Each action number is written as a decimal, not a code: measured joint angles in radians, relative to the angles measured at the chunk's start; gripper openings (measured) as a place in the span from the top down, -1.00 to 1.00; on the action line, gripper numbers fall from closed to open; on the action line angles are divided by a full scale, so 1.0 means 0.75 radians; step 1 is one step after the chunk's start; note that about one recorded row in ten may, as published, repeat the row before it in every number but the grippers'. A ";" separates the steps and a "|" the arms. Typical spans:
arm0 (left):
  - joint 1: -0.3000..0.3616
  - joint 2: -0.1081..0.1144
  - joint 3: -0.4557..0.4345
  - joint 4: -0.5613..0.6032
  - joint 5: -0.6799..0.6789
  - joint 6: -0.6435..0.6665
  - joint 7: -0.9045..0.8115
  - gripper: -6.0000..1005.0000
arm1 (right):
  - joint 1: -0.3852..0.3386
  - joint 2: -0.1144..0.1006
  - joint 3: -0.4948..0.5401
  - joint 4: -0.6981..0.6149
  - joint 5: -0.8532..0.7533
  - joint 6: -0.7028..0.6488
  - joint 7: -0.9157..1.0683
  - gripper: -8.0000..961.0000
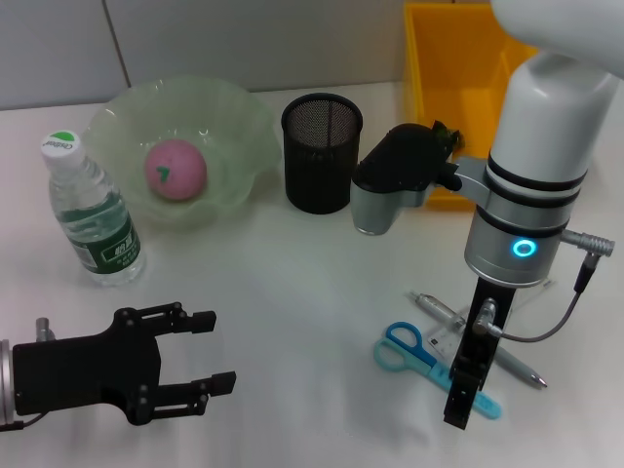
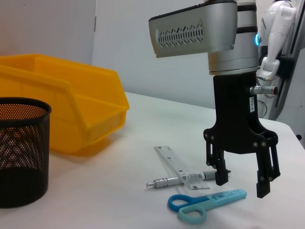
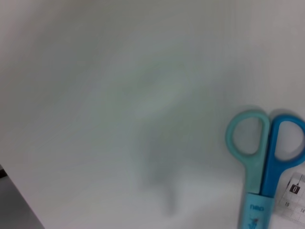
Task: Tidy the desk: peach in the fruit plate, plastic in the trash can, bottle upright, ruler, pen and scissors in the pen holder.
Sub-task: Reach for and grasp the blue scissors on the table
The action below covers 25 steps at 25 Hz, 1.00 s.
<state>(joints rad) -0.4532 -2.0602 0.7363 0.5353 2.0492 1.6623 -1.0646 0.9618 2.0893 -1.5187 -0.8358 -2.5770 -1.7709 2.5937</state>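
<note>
At the lower right of the head view the right arm stands upright, wrist pointing straight down, a blue ring lit on its silver collar. The right gripper [image 1: 466,400] hangs low with its black fingers [image 2: 263,183] spread apart, holding nothing. At the lower left, the left gripper [image 1: 216,351] lies level, fingers open and pointing toward the frame's right.

Scissors [image 3: 264,157] lying on white desk [image 3: 95,95], blue handle loops, ruler [image 3: 296,191] corner just beside
</note>
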 joint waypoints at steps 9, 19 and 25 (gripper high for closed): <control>0.002 0.000 0.000 0.000 -0.002 -0.001 0.000 -0.50 | 0.000 -0.010 0.028 -0.125 0.033 -0.071 -0.008 -0.51; 0.009 0.000 0.000 0.000 -0.002 0.003 0.000 -0.50 | 0.068 -0.012 0.072 -0.192 0.024 -0.060 -0.010 -0.50; 0.007 -0.001 0.000 0.000 -0.003 0.003 0.000 -0.50 | 0.119 -0.008 0.053 -0.080 0.006 0.032 -0.026 -0.50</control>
<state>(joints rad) -0.4477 -2.0611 0.7364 0.5354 2.0472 1.6648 -1.0646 1.0514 2.0831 -1.4793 -0.8959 -2.5722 -1.7472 2.5743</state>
